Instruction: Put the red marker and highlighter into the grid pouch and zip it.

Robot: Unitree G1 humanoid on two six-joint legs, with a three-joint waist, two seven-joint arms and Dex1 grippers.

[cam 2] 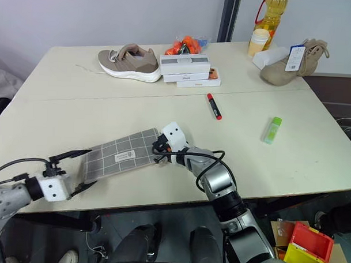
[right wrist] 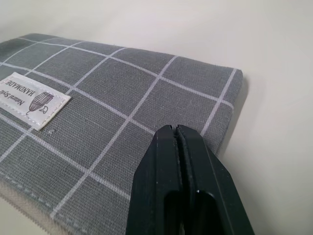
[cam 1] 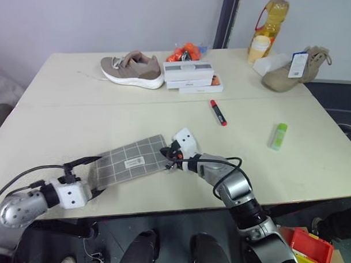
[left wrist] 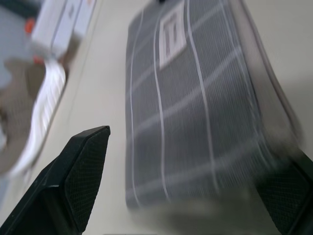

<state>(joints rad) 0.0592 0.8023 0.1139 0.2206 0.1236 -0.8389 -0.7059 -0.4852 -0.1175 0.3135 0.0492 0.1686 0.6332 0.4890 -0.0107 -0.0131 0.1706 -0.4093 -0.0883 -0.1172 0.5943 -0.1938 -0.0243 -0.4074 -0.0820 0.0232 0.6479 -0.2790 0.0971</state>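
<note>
Grid pouch [cam 1: 130, 163] lies flat near the front edge of the table [cam 1: 61, 93], between both grippers. The left gripper [cam 1: 88, 174], fingers spread wide, brackets its left end; the right gripper [cam 1: 170, 154], fingers pressed together, rests at its right end. Red marker [cam 1: 218, 112] and highlighter [cam 1: 279, 135] lie farther right, untouched. Opening the zipper seems the step in hand, which needs the left gripper to clamp the pouch steady.

Grid pouch [left wrist: 195, 112] motion-blurred in left wrist view, label lettering unreadable, near end smeared. Right gripper [right wrist: 178, 129] fingertips cover part of pouch's zipper edge; contact with zipper pull cannot be told. Oil bottle [cam 1: 272, 16] cut off by top edge. Box labels [cam 1: 189, 71] too small to read.
</note>
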